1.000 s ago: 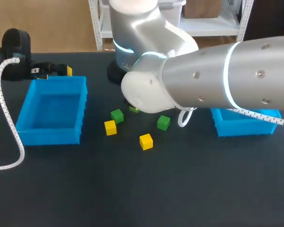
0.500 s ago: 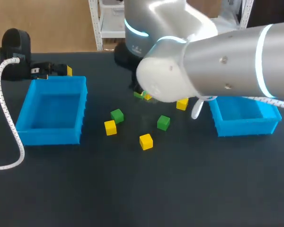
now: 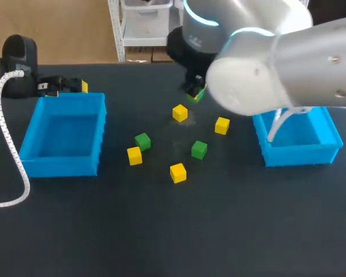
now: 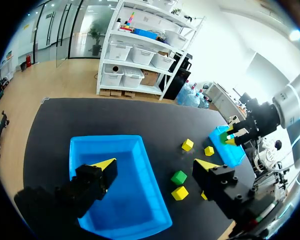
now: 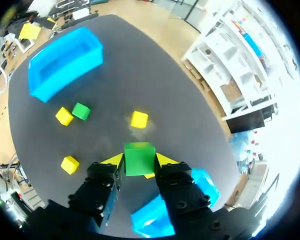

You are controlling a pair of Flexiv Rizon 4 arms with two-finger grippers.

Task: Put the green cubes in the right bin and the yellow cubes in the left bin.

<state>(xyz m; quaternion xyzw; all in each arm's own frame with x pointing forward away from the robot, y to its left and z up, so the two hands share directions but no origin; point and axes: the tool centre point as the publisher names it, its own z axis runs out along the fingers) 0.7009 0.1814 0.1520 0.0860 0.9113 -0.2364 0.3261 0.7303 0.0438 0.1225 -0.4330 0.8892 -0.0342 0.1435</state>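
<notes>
gripped green cube [image 5: 139,154] squarely in right gripper [image 5: 139,162], left of right bin [image 3: 294,156]; needed to travel right, centre over the bin, then release low.

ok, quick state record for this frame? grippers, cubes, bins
right gripper: shut on held green cube, above the table
left gripper: open, empty, at far side of left bin
loose green cubes: two
loose yellow cubes: four
left bin: no cubes
right bin: no cubes seen, partly hidden by right arm
</notes>
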